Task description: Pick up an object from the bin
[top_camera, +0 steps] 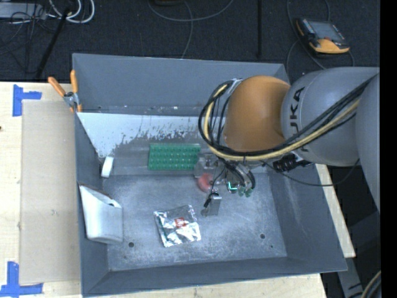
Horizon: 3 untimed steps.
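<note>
My gripper (pixel 212 203) hangs low over the middle of the bin, under the orange cover, with a dark fingertip close to the floor. A small pink-red thing (pixel 203 180) lies just left of it, partly hidden by the gripper's body. A crumpled silver foil packet with red print (pixel 177 226) lies on the floor a little below and left of the fingertip. A green studded block (pixel 173 156) rests against the back slope, up and left of the gripper.
A white curled paper cup or sheet (pixel 102 215) lies at the left wall. A small white piece (pixel 107 166) sits at the back left. The arm and its cables cover the bin's right half.
</note>
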Tool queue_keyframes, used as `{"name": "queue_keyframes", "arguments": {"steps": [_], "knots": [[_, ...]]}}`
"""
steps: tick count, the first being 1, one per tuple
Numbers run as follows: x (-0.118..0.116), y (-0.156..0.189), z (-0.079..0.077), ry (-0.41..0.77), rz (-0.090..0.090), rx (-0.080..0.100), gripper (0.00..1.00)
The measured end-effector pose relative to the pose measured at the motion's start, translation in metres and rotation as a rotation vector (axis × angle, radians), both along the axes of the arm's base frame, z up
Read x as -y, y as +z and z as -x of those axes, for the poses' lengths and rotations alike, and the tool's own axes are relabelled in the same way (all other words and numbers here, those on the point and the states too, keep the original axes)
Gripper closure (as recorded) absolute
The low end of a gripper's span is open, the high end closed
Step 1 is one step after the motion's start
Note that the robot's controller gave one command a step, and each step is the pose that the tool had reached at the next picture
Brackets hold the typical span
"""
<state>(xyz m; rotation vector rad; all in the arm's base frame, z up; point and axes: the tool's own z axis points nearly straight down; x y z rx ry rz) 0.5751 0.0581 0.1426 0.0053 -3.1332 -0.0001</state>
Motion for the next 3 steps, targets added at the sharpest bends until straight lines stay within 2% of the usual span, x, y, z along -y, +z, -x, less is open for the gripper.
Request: {"name": "queue_keyframes", "arguments": {"steps": [1, 2, 3], "knots": [[-0.039, -0.075, 0.04, 0.172, -0.001, 0.002, 0.0], [-0.038, -0.073, 0.038, 0.168, -0.001, 0.006, 1.0], [-0.049, 0.065, 0.041, 0.148, -0.002, 0.017, 1.0]]}}
